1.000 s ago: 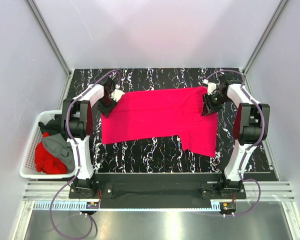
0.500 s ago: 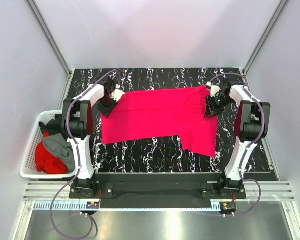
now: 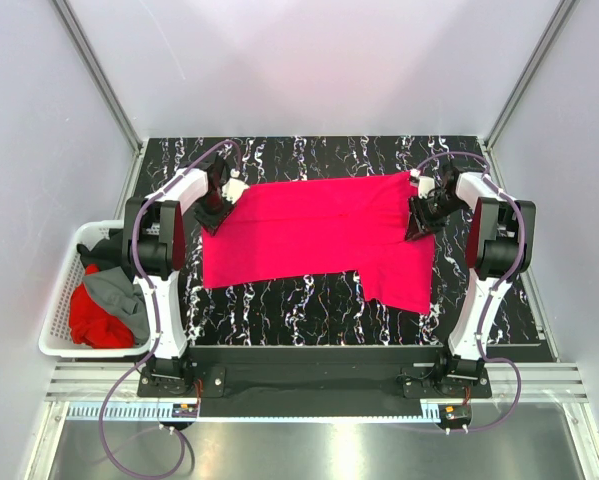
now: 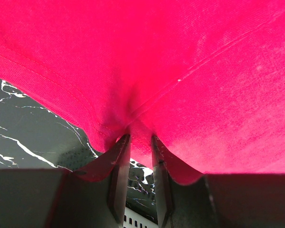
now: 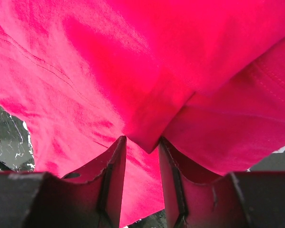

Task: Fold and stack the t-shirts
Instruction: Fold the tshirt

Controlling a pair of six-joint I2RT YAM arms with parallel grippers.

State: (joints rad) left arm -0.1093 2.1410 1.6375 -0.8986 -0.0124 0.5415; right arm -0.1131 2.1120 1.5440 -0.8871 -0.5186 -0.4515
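Observation:
A bright crimson-pink t-shirt (image 3: 319,235) lies spread across the black marbled table, with one part hanging lower at the front right. My left gripper (image 3: 214,215) is at the shirt's left edge and is slightly open over its hem; in the left wrist view (image 4: 140,137) wrinkles run into the fingertips. My right gripper (image 3: 419,218) is at the shirt's right edge. In the right wrist view (image 5: 142,140) its jaws stand apart, with a folded corner of the shirt (image 5: 147,128) loose between them. Red (image 3: 94,320), grey (image 3: 119,295) and black (image 3: 99,250) t-shirts lie in the basket.
A white lattice basket (image 3: 54,330) sits off the table's left edge, beside the left arm's base. The marbled table (image 3: 309,160) shows behind and in front of the shirt. Grey walls close in the back and both sides.
My right gripper has shifted slightly to the right along the shirt's right edge. The left gripper and the shirt have stayed in place.

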